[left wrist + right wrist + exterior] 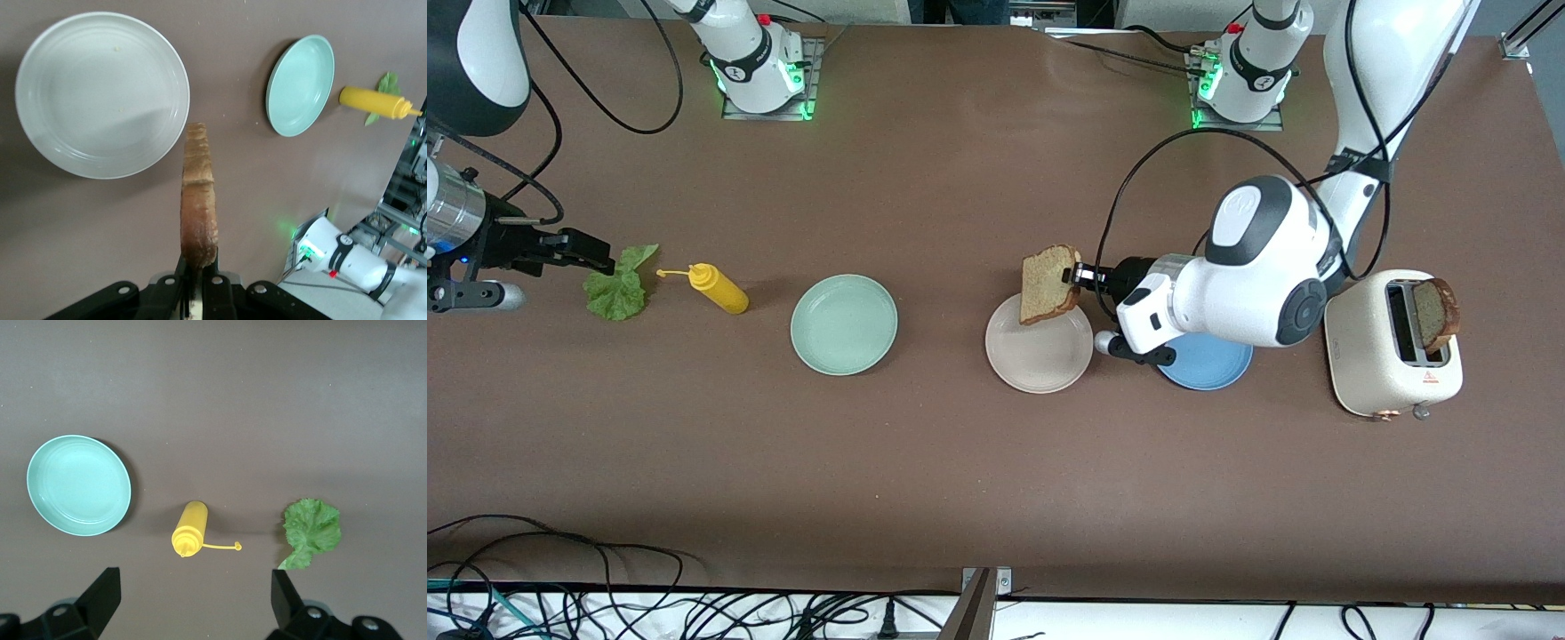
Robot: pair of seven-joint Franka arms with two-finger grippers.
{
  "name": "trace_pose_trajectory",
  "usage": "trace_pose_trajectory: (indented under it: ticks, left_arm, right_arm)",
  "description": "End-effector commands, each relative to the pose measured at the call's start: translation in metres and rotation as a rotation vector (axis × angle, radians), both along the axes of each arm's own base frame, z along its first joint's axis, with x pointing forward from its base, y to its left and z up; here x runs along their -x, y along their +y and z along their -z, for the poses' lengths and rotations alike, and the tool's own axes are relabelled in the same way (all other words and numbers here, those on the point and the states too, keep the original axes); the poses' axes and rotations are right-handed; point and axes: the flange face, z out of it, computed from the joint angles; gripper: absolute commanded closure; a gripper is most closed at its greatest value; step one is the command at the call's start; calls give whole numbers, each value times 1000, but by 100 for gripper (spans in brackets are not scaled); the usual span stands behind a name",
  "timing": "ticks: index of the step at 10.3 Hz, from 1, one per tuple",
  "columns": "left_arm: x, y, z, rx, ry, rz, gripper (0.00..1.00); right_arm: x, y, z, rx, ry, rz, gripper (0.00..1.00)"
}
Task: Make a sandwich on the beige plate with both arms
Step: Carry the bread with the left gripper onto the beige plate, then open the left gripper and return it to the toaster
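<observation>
**Over the beige plate: first slice about to go down**

Over the beige plate point(1039, 363) I have a bread slice point(1048, 284) hanging on edge, pinched at its crust by the left gripper point(1077, 275). It is tan with a dark brown crust, tilted above the plate's rim. I judge this the bread-placing step; next I must lower it, lay it flat, then release. The second slice point(1436, 313) stands in the toaster point(1392, 345). The lettuce leaf point(620, 284) lies on the bench beside the mustard bottle point(718, 287), the right gripper point(585, 252) over it, fingers spread.
</observation>
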Motion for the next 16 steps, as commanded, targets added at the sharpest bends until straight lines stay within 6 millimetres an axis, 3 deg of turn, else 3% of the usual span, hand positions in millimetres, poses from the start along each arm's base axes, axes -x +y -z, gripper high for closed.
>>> trace_pose_trajectory:
  ticks: [1, 6, 7, 8, 9, 12, 16]
  left_arm:
    - [-10, 5, 35, 105, -54, 51, 100]
    - [-24, 9, 114, 160, -171, 52, 100]
    - [-23, 8, 120, 171, -181, 42, 92]
    - [-19, 6, 127, 174, -177, 21, 28]
    - [-18, 11, 130, 171, -170, 15, 0]
    - [-23, 42, 119, 153, -164, 23, 0]
    - [-30, 101, 69, -40, -237, 193, 0]
  right_arm:
    - [1, 4, -5, -14, -4, 2, 0]
    - [1, 4, -5, -15, -3, 2, 0]
    - [1, 5, -5, -15, -3, 1, 0]
    - [1, 5, -5, -17, -4, 2, 0]
    - [1, 6, -5, -18, -4, 3, 0]
    - [1, 9, -5, -20, -4, 0, 0]
    - [1, 3, 1, -20, 8, 25, 0]
